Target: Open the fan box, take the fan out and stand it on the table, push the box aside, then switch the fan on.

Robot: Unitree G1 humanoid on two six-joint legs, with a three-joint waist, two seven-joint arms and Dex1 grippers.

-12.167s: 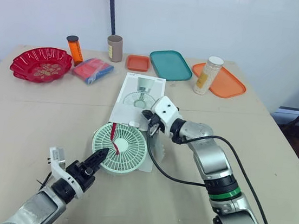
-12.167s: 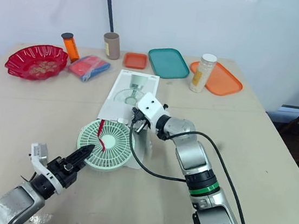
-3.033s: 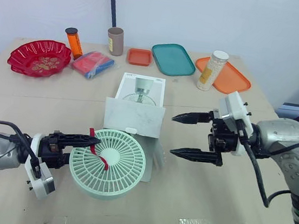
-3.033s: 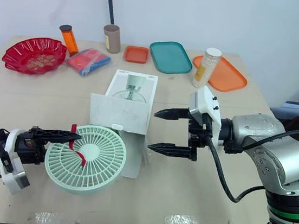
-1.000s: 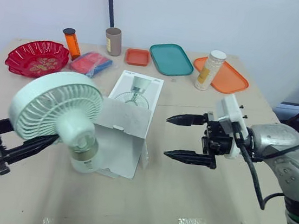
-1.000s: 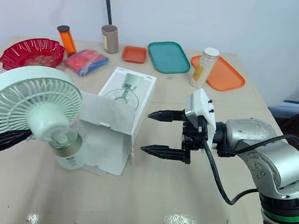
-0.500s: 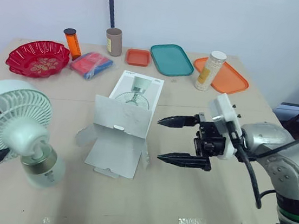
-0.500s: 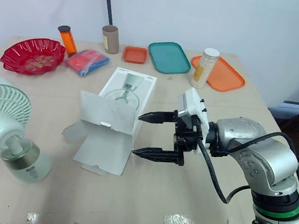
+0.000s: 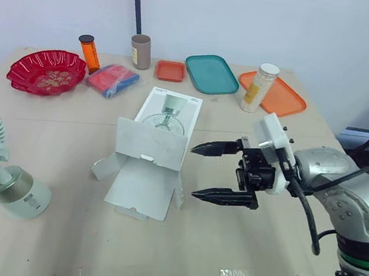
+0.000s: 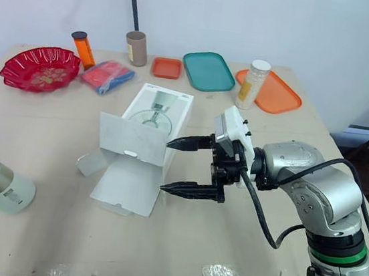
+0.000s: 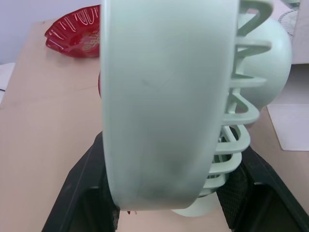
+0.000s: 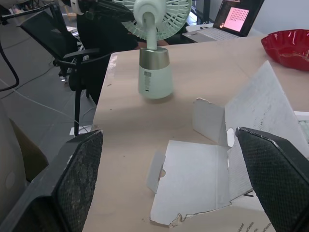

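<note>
Left eye view: the fan point(image 9: 16, 195), clamped by the left gripper point(image 11: 174, 150), is now carried clear of the box point(image 9: 147, 167), tilted and unstood; the right gripper point(image 9: 194, 171) is held apart.

This looks like a robotics lab or test room set up in office space. A plain white wall point(image 9: 266, 20) backs a table point(image 9: 238, 246) covered in taped brown board, with unrelated trays point(image 9: 211, 74) and a red bowl point(image 9: 45, 74) along its far edge. Beyond the table stand black office chairs point(image 12: 63, 36) and an open laptop point(image 12: 231, 19), with loose cables point(image 12: 12, 72) on the grey floor point(image 12: 38, 125).
</note>
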